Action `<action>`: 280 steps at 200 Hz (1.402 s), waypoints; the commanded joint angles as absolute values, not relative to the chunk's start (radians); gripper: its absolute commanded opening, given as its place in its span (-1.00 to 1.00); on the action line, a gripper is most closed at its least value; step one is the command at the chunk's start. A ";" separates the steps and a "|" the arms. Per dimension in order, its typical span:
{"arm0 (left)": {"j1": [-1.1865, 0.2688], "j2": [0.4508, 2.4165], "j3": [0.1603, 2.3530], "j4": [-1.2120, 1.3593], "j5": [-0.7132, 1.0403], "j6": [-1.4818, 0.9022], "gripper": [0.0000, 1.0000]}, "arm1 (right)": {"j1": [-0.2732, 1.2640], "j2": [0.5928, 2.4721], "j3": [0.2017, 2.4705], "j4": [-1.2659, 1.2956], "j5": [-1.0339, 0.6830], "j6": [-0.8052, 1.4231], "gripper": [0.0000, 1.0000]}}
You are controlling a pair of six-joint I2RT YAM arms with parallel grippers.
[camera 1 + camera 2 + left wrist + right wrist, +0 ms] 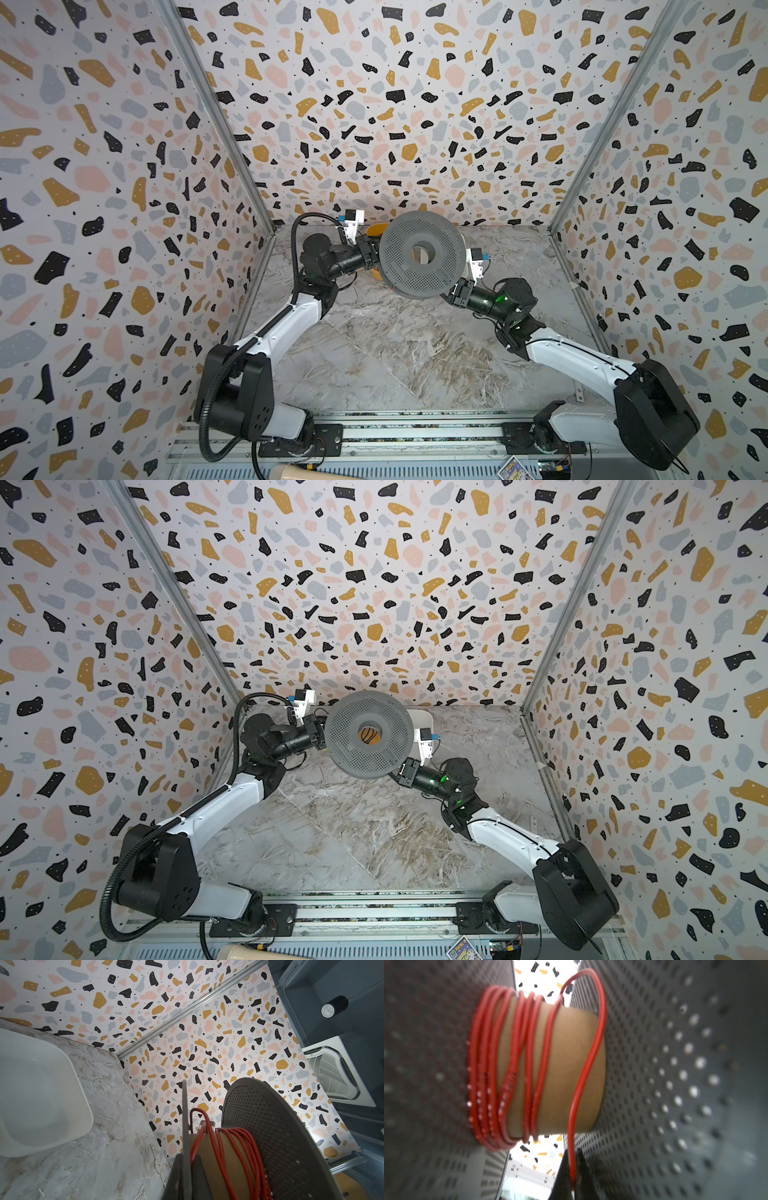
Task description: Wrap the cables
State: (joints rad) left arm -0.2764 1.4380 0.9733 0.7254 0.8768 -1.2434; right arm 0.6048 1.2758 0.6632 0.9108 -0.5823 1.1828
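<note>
A grey perforated spool (422, 253) (368, 734) hangs in the air above the back of the table, one flange facing up in both top views. The red-orange cable (544, 1059) (224, 1147) lies in several turns round its brown cardboard core (571, 1064). My left gripper (187, 1164) (374, 257) is shut on the thin edge of one flange (185, 1115). From the other side my right gripper (572, 1167) (448, 293) is shut on a loose strand of the cable that runs up over the core between the flanges.
A white tub (31, 1095) (419, 719) stands on the marble table (395, 353) at the back, partly under the spool. A yellow tub (376, 229) sits behind the left gripper. Patterned walls enclose three sides. A small metal bracket (158, 1163) lies near the wall.
</note>
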 commanded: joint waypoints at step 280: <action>-0.266 1.526 0.942 1.132 0.826 -1.564 -1.00 | 0.797 1.249 0.656 0.812 -0.101 1.117 0.03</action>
State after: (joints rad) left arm -0.2516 1.5368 0.8989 0.9218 0.7227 -1.4788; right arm 0.8173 1.3029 0.6788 0.9154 -0.1257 1.1500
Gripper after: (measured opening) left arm 0.052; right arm 0.509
